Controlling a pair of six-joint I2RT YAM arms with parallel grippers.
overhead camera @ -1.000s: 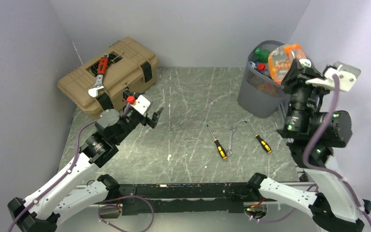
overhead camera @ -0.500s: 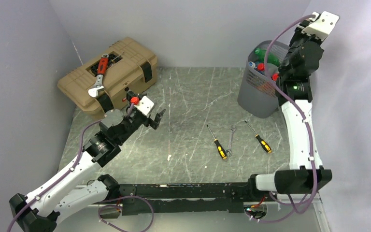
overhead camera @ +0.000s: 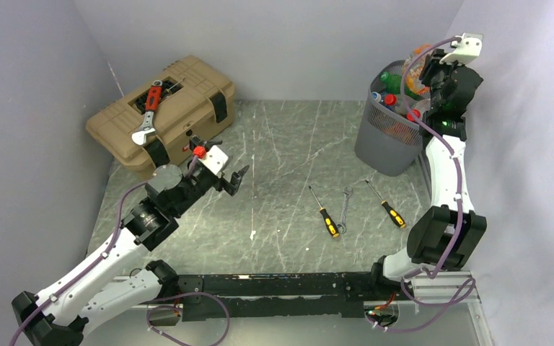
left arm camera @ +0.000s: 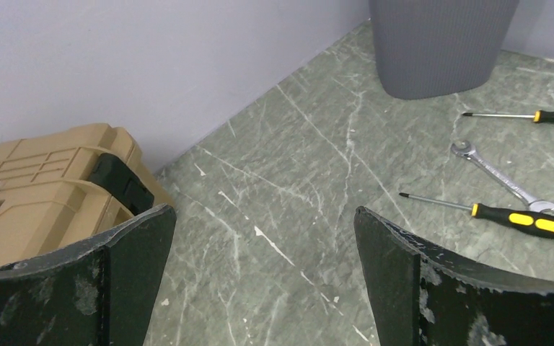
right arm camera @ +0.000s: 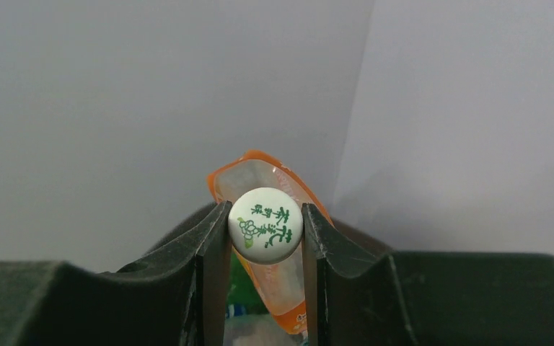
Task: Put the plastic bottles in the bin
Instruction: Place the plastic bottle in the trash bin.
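The grey mesh bin [overhead camera: 387, 140] stands at the far right of the table and also shows in the left wrist view [left arm camera: 440, 43]. It holds several plastic bottles, among them a green one [overhead camera: 392, 78] and red-capped ones [overhead camera: 389, 99]. My right gripper [right arm camera: 265, 238] is shut on the white cap of an orange-labelled clear bottle [right arm camera: 280, 267] and holds it above the bin's right rim [overhead camera: 420, 61]. My left gripper [left arm camera: 263, 238] is open and empty, well above the table near the toolbox, also seen in the top view [overhead camera: 234, 176].
A tan toolbox [overhead camera: 160, 112] with a red-handled wrench [overhead camera: 148, 109] on its lid sits at the back left. Two yellow-and-black screwdrivers [overhead camera: 325, 214] [overhead camera: 387, 205] and a spanner [overhead camera: 344, 209] lie on the table in front of the bin. Walls close in behind and at both sides.
My right arm has stretched down and back, carrying the orange-labelled bottle to above the bin's right rim. The left arm has barely shifted.
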